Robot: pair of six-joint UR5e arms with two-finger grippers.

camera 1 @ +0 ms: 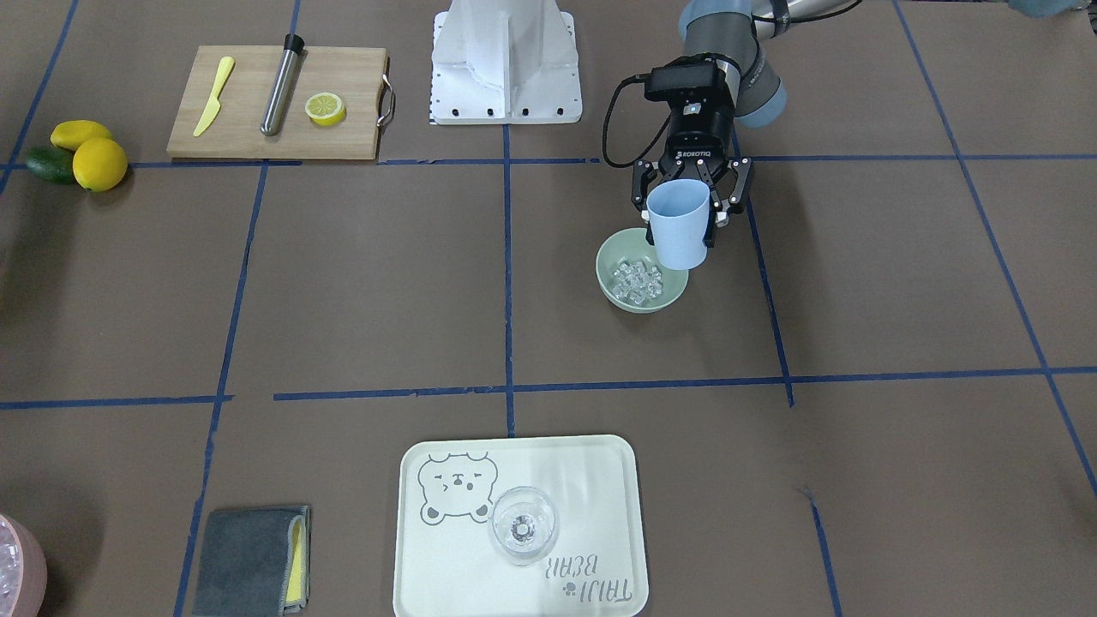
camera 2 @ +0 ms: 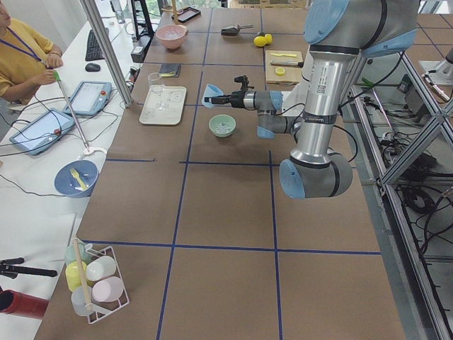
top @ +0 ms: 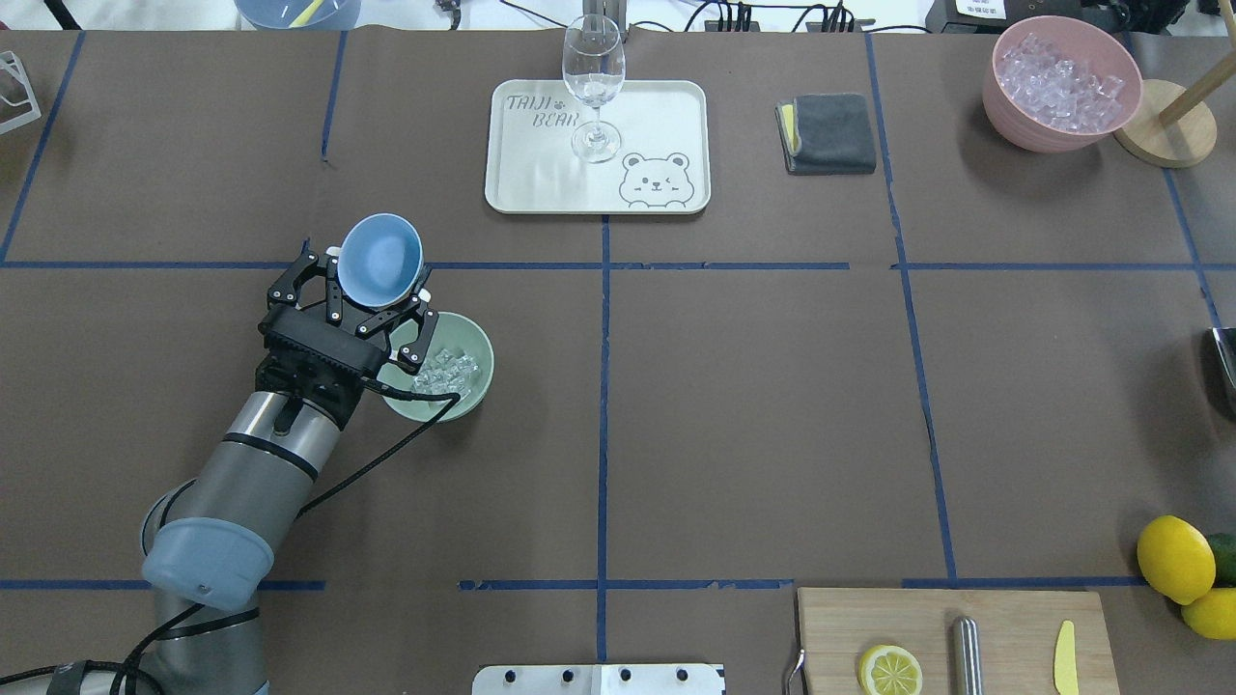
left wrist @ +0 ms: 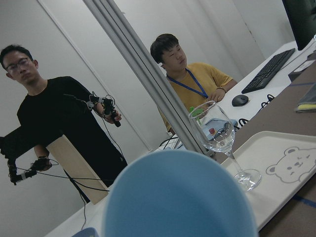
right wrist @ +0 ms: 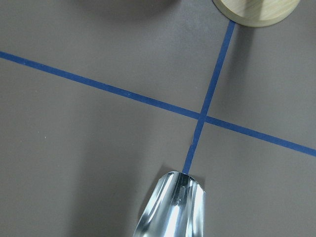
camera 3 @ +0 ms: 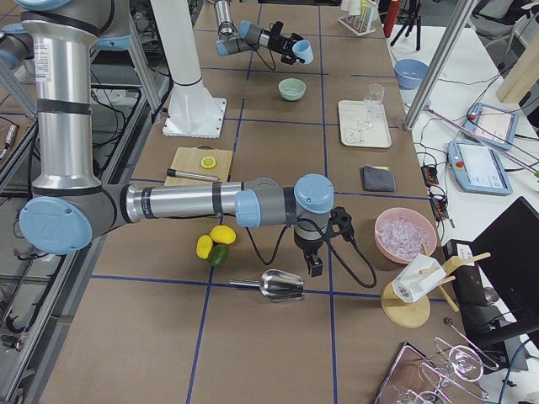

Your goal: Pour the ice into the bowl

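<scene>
Brown table (top: pixel 734 405), blue tape grid (top: pixel 603 415). Ice (top: pixel 446 372) heaped in bowl (top: pixel 480 386), pour looks done. Left gripper (top: pixel 379 280) over bowl's edge, jaws clamped on tilted, empty-looking cup (top: pixel 379 259). Remaining: park cup. Right gripper (camera 3: pixel 313 268), far from bowl: jaws unreadable.

The brown table (top: pixel 753 405), gridded with blue tape (top: pixel 603 386), carried the sage-green bowl (top: pixel 486 372) on the robot's left side; a pale tray (top: pixel 666 116), a folded grey cloth (top: pixel 830 133) and a pink bowl (top: pixel 1014 121) stood along the far side; a wooden cutting board (top: pixel 1014 618) and lemons (top: pixel 1174 558) lay near right.
</scene>
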